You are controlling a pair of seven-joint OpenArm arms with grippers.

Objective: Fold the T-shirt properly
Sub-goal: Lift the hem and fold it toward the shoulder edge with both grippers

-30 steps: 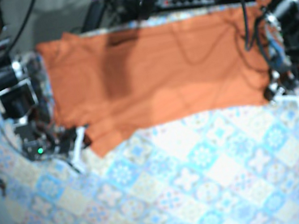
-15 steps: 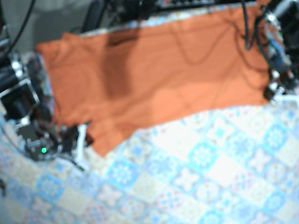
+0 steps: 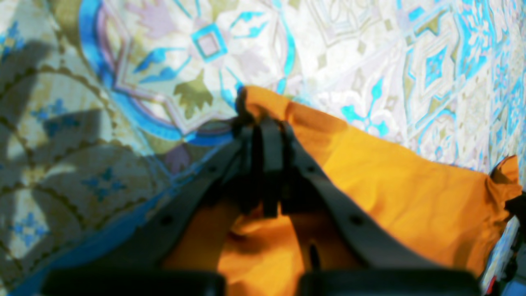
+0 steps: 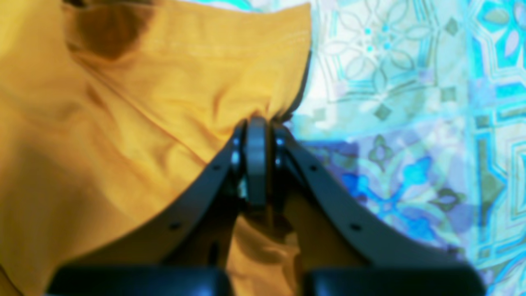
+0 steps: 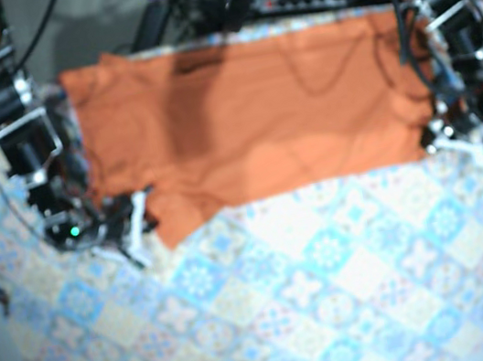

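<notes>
- The patterned cloth [image 5: 333, 285] lies nearest.
- The right gripper [image 4: 255, 123] pinches the T-shirt [image 5: 249, 114] by its near left corner. The left gripper [image 3: 263, 123] pinches its near right corner.
- The T-shirt runs long from left to right, and the rest lies farther away than both grippers.

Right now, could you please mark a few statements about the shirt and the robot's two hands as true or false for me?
1. The left hand is shut on the T-shirt. True.
2. The right hand is open and clear of the cloth. False: it is shut, pinching the T-shirt's edge.
3. The T-shirt lies on a plain white surface. False: it lies on a tablecloth with a blue tile pattern.
4. The two hands hold the T-shirt at opposite ends of its lower edge in the base view. True.
5. The T-shirt is green. False: it is orange.
</notes>
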